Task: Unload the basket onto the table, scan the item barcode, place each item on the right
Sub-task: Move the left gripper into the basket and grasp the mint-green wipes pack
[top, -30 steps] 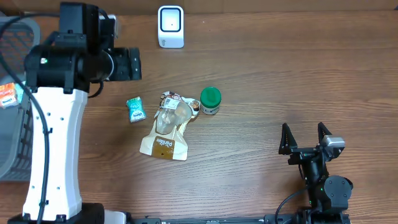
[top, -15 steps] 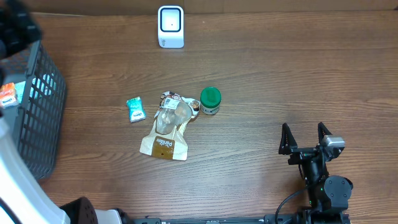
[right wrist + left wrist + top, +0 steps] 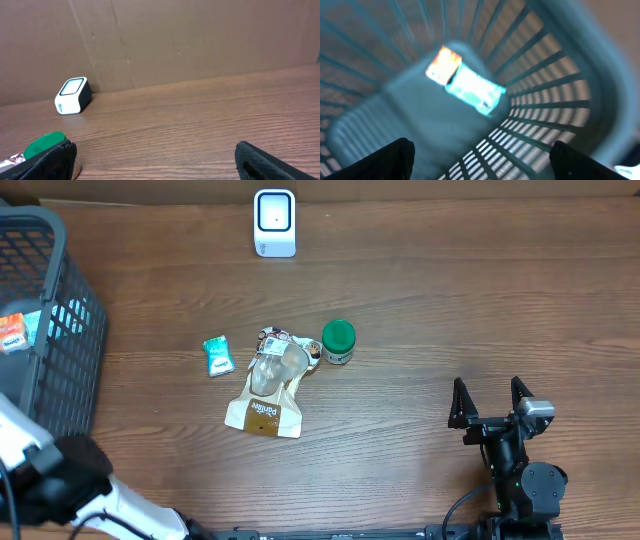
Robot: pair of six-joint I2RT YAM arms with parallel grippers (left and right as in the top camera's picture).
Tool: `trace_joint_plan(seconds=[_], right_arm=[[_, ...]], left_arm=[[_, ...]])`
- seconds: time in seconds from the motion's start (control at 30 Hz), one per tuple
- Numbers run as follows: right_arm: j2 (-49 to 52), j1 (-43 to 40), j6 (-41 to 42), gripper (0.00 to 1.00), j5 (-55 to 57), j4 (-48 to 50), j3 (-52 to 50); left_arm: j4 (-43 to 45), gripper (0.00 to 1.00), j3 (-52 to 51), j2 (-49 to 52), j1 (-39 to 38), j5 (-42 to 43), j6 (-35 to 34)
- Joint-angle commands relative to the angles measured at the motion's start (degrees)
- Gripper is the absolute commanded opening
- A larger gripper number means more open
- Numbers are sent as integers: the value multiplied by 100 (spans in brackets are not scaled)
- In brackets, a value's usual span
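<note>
Here, in the overhead view, you see the barcode scanner (image 3: pixel 274 222) standing at the top centre of the desk (image 3: pixel 450 290). Three unscanned items lie together near mid-frame: a teal packet (image 3: pixel 218 356), a tan pouch (image 3: pixel 268 388) just to its right, and a green-lidded jar (image 3: pixel 338 341) touching the pouch's upper right corner. All three are well apart from the scanner. A dark mesh basket (image 3: pixel 60 370) fills the left edge. In it lie an orange-and-white packet (image 3: pixel 11 332) and a pale teal packet (image 3: pixel 36 326). Your left arm (image 3: pixel 60 480) shows only as a blurred shape in the lower left corner. Its wrist view looks down into the basket, motion-blurred, with the left gripper (image 3: pixel 481 145) showing wide jaws at the two lower corners of the frame and nothing between them. The right gripper (image 3: pixel 488 388) sits at the lower right of the overhead view, clear of every item. Its jaws are spread wide and empty, and its wrist view faces the scanner and the jar's green lid across bare wood.
</note>
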Motion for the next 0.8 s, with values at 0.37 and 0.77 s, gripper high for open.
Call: trace_joint_plan(seconds=[0.37,0.77], right_arm=[[-61,22,-9,100,-9,28,-61],[-61,22,-9,100,-9,28,-61]], left_arm=[[442,87,-140,1543,-140,50,-199],[824,87,-144,2264,-326,22,-199]])
